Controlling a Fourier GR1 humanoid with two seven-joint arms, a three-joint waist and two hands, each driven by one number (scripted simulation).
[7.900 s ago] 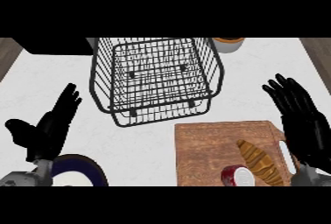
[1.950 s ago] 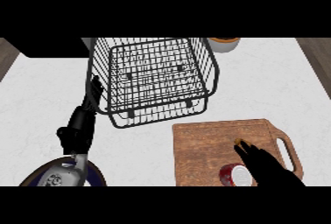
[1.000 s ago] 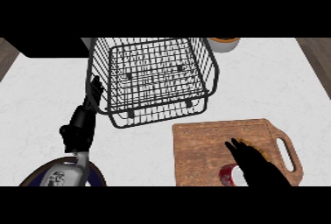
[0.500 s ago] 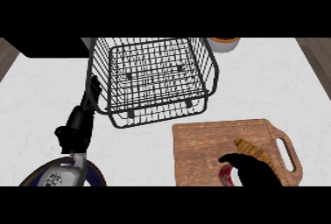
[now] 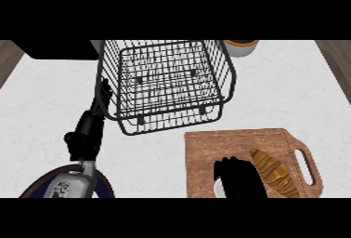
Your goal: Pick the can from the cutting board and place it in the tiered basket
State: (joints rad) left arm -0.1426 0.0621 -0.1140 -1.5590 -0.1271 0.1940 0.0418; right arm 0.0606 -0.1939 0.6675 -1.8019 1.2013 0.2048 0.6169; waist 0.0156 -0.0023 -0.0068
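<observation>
Black fingers of the right hand [image 5: 237,179] are curled down over the can, partly hidden beneath on the wooden cutting board [image 5: 219,144].

White counter [image 5: 288,88]: basket [image 5: 165,83], cutting board [image 5: 219,148]

So since the start we've swung our left robot hand [image 5: 87,135] from resting open near the left edge to edge-on right beside the basket [image 5: 165,83]. Our right robot hand [image 5: 237,179] dropped onto the cutting board [image 5: 205,148], and its fingers have now curled over the can, which we can only partly see now.
</observation>
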